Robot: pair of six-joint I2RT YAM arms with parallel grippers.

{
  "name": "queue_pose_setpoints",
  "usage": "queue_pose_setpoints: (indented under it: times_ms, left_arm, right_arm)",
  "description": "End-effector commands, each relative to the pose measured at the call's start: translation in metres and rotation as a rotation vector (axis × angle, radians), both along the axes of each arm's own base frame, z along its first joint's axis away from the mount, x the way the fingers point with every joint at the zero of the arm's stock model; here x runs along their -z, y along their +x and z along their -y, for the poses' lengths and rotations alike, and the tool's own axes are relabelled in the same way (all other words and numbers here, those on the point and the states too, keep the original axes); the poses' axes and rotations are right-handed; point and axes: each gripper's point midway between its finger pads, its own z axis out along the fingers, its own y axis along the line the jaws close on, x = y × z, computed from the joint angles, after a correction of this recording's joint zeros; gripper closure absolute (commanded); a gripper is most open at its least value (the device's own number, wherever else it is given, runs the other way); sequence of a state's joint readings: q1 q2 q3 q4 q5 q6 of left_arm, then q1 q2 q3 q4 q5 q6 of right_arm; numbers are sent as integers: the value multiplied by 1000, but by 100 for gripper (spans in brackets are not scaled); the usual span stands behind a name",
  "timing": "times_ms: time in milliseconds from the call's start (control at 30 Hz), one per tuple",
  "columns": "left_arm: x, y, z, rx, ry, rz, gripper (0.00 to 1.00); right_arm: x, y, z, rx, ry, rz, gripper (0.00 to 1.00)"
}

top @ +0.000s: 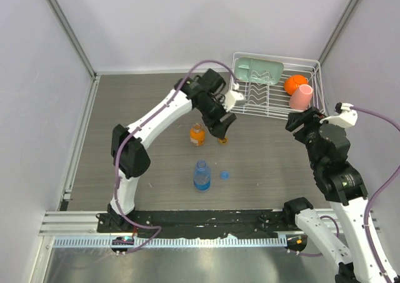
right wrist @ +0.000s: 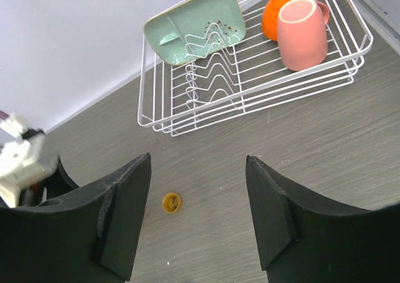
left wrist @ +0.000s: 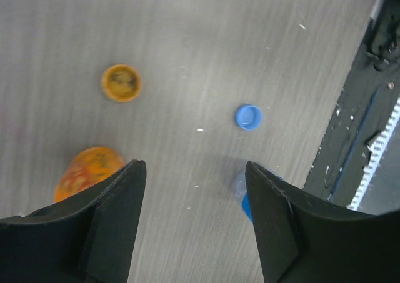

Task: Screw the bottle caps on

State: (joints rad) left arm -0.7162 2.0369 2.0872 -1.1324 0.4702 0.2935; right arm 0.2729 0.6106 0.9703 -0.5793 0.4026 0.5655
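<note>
Left wrist shows the blue cap, which right wrist misses.

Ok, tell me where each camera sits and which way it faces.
Top external: above and behind the bases, looking down on the table; the left arm and right arm show.
Left wrist: behind the left gripper, facing down at the orange cap and blue cap; its fingers show.
Right wrist: behind the right gripper, facing the dish rack; its fingers show.
Shared: the orange cap appears in all three.
</note>
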Motion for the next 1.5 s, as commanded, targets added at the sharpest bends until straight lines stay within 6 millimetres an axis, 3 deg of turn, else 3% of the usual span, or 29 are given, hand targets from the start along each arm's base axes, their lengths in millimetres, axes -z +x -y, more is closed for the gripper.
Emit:
queue_pose_setpoints:
  times_ms: [0, 167, 200, 300, 433, 1000, 1467]
  left_arm:
    - [7, -29, 20, 125, -2, 26, 35]
    - [39, -51, 23, 188, 41, -16, 40]
    - [53, -60, 22, 203, 68, -40, 41]
    - [79, -67, 19, 217, 106, -53, 41]
    - [98, -71, 22, 235, 120, -69, 42]
    - [139, -91, 42, 294, 131, -87, 43]
    - [163, -98, 39, 298, 176, -72, 44]
  right_arm:
    - [-5, -1, 9, 41, -27, -10, 35]
    - [-1, 1, 7, 30, -38, -22, 38]
    - [1, 1, 7, 26, -42, -27, 38]
    - [7, 3, 5, 21, -45, -32, 38]
    - [11, 4, 4, 12, -55, -35, 39]
    - [23, 7, 9, 29, -95, -60, 41]
    - [32, 14, 6, 18, -118, -85, 42]
